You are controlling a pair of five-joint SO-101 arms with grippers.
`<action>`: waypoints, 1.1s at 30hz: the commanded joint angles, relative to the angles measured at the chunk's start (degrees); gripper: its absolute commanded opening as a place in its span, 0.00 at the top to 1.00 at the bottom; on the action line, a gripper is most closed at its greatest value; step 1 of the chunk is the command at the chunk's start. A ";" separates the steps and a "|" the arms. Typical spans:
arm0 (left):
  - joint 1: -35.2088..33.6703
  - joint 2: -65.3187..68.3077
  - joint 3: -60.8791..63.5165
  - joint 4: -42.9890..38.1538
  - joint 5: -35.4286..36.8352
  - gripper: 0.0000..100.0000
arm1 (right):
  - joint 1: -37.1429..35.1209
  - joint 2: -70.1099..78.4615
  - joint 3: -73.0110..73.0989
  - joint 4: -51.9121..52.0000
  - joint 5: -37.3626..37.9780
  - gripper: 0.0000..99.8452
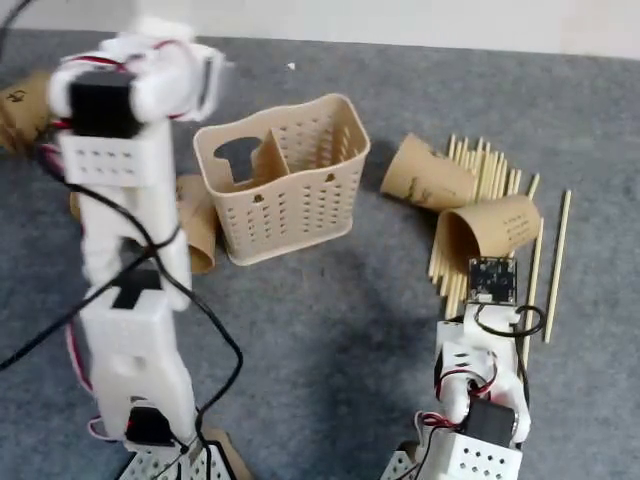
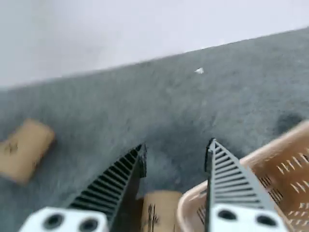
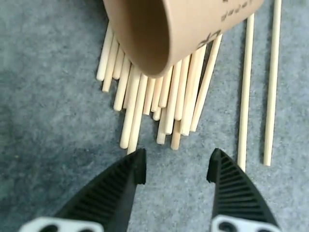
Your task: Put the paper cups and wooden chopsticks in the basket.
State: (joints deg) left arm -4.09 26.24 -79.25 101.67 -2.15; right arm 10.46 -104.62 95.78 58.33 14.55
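The beige slotted basket (image 1: 282, 180) stands upright mid-table. My left gripper (image 2: 176, 152) hangs open above the carpet beside the basket's rim (image 2: 270, 154), over a paper cup (image 2: 161, 210) (image 1: 197, 222) lying next to the basket. Another cup (image 2: 24, 150) lies farther out at the table's far left (image 1: 20, 108). My right gripper (image 3: 176, 164) is open and empty, just short of the ends of a chopstick bundle (image 3: 154, 99). A cup (image 3: 169, 29) rests on its side on that bundle (image 1: 492, 228). One more cup (image 1: 425, 172) lies to the right of the basket.
The left arm (image 1: 120, 130) rises tall at the left and hides part of the carpet behind it. Two loose chopsticks (image 3: 260, 87) lie apart to the right of the bundle (image 1: 555, 265). Open grey carpet (image 1: 320, 330) stretches between the arms.
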 commanded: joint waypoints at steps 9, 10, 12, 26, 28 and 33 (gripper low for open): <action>-1.19 -28.97 43.82 0.35 4.31 0.79 | -0.75 -0.48 0.84 -1.01 0.53 0.78; -1.10 -30.73 46.55 0.35 4.31 0.79 | -0.75 -0.48 0.84 -1.01 0.53 0.78; -0.66 -32.04 50.33 0.18 4.31 0.79 | -0.75 -0.48 0.84 -1.01 0.53 0.78; 1.19 -17.10 52.79 -6.95 6.24 0.80 | -0.75 -0.48 0.84 -1.01 0.53 0.78; 2.86 -14.11 51.38 -7.12 3.60 0.80 | -0.75 -0.48 0.84 -1.01 0.53 0.78; 5.41 -6.81 39.43 -6.86 -2.73 0.93 | -0.75 -0.48 0.92 -1.01 0.53 0.78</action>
State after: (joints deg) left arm -0.66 17.80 -31.52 95.60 -1.10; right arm 10.20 -104.62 95.87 58.33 14.55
